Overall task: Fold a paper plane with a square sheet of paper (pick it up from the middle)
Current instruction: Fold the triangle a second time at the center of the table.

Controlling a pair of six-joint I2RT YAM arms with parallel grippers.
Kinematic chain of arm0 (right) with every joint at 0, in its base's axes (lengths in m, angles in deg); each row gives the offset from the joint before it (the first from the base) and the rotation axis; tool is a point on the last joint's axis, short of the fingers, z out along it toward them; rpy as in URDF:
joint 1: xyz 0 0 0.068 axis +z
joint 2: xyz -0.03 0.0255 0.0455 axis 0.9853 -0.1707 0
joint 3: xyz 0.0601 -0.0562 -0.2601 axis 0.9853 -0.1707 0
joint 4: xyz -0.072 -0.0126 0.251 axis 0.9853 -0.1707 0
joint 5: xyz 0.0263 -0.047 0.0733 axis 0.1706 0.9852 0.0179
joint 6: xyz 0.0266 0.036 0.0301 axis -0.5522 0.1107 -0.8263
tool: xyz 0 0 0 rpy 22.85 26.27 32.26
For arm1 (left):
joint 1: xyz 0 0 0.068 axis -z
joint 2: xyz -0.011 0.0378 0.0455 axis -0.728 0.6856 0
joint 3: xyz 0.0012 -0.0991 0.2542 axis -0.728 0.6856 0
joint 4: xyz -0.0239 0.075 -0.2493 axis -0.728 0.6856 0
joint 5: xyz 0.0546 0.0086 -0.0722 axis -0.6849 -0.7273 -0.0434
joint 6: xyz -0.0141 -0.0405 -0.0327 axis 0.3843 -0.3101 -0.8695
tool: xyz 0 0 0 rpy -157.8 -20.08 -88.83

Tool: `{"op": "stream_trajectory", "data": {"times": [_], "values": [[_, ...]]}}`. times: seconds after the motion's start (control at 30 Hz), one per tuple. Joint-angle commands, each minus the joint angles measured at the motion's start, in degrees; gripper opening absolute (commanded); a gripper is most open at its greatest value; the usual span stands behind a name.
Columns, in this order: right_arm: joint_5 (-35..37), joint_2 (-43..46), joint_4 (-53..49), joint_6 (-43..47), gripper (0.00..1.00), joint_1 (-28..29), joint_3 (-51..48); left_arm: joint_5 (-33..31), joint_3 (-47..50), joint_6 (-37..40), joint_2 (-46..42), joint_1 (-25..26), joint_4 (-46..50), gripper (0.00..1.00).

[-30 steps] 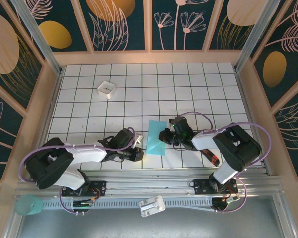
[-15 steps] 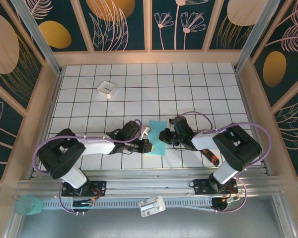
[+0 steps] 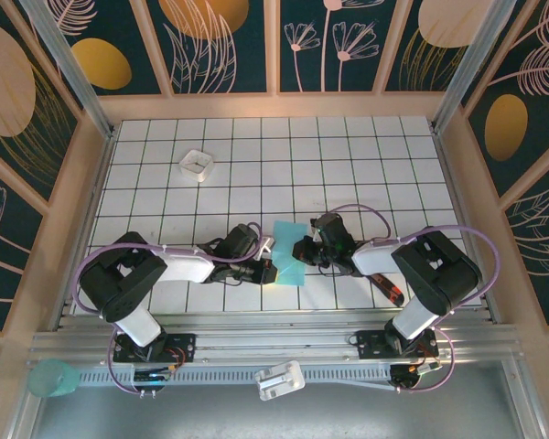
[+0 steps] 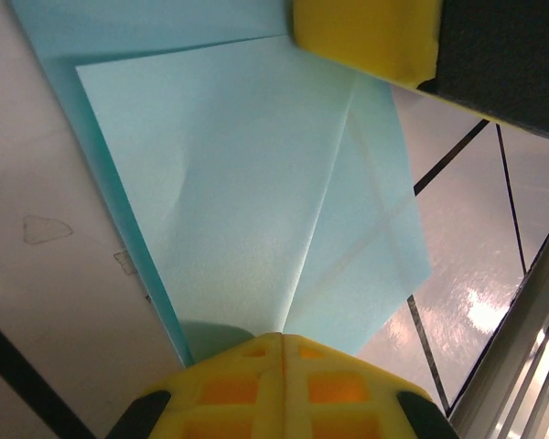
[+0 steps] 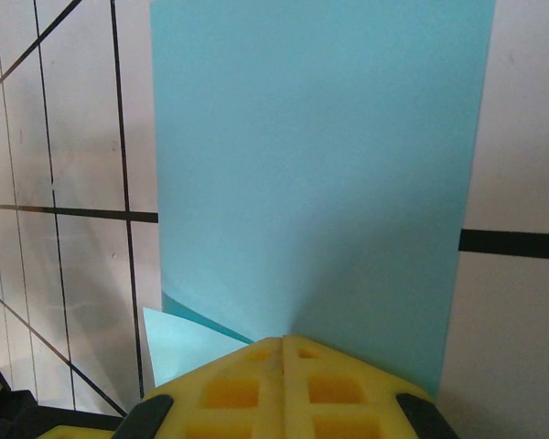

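Gridded tabletop (image 3: 348, 155): left gripper (image 4: 282, 338) and right gripper (image 5: 284, 340), jaws together, tips touching folded paper (image 4: 256, 183) between them.

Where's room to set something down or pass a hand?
Free: far rows from the small white tray right to the wall; left tiles between tray and left arm. Crowded: near centre, left gripper and right gripper, both shut, on the folded turquoise paper; red-and-black tool by the right base.

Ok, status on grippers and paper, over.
Both shut, tips on the sheet: left gripper, right gripper. Sheet partly folded, lying on the table. Far-off white tray no obstacle.
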State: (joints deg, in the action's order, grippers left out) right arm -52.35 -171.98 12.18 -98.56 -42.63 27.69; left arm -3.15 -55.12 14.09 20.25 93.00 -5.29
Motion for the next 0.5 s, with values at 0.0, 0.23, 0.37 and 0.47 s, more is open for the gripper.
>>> {"op": "stream_trajectory", "data": {"times": [0.0,0.23,0.37,0.47], "values": [[2.83,0.43,-7.1,3.37,0.01,-0.73,1.07,-2.39,1.26,2.28,1.62,-0.16,3.94,0.0],[-1.22,7.38,-7.42,4.15,0.13,0.16,3.57,-4.9,1.78,3.54,2.23,-0.16,6.82,0.0],[-1.6,8.57,-5.4,0.59,0.14,3.22,1.95,-4.14,2.6,2.65,2.68,-0.14,6.21,0.0],[-1.44,7.63,-2.47,-3.09,0.07,5.35,0.21,-3.54,2.93,1.96,2.73,-0.17,5.78,0.0]]}}
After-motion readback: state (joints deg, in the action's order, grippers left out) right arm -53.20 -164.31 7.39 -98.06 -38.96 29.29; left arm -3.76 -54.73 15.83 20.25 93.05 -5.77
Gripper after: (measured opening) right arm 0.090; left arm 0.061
